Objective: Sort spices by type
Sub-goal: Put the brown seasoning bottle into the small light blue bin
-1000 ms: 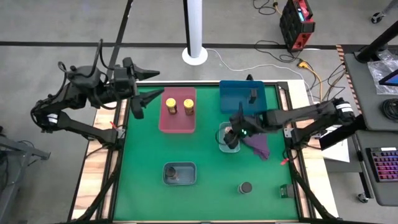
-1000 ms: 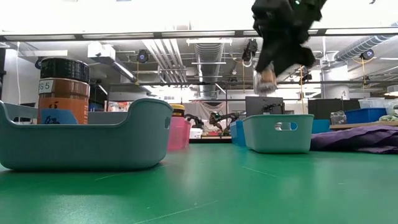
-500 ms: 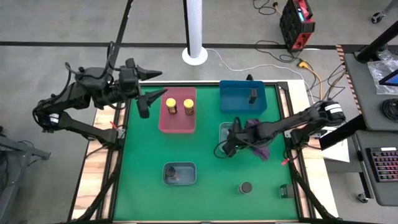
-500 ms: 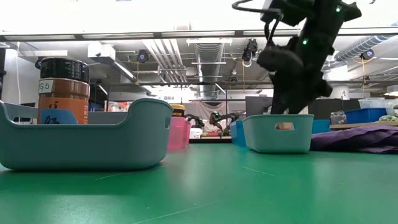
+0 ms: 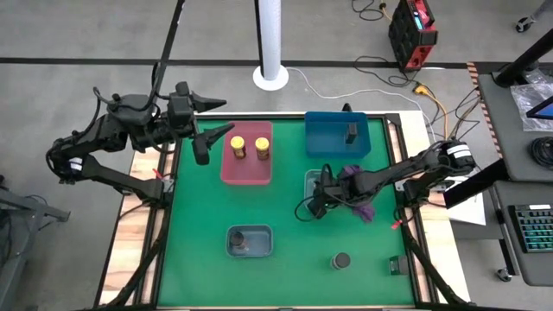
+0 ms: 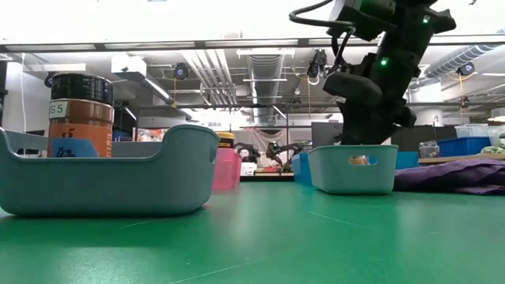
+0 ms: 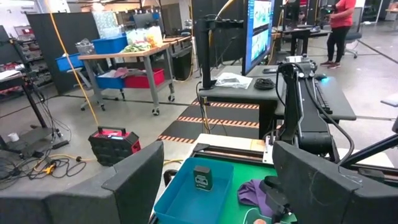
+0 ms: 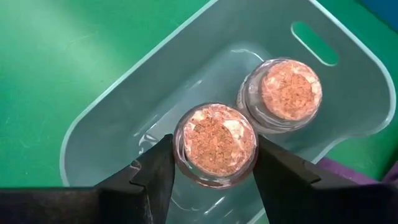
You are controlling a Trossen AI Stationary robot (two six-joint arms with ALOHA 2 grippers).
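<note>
desk (image 5: 285, 220): green top, pale wooden edging
pink tray (image 5: 247, 167): dusty rose
yellow-lidded jars (image 5: 238, 147): yellow lids, dark bodies
blue tray (image 5: 333, 138): deep teal-blue
slim rectangular jar (image 5: 352, 134): dark, almost black
grey tray (image 8: 124, 118): pale blue-grey, translucent sheen
cork-topped jars (image 8: 215, 143): pinkish-tan speckled cork, clear glass
cloth (image 5: 361, 206): purple
round jar (image 6: 80, 114): black lid, orange-brown contents, white label
right pincer (image 8: 211, 171): matte black fingers

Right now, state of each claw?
Left claw: open, empty, raised beside the pink tray.
Right claw: fingers either side of a cork-topped jar in the grey tray; grip cannot be told.
</note>
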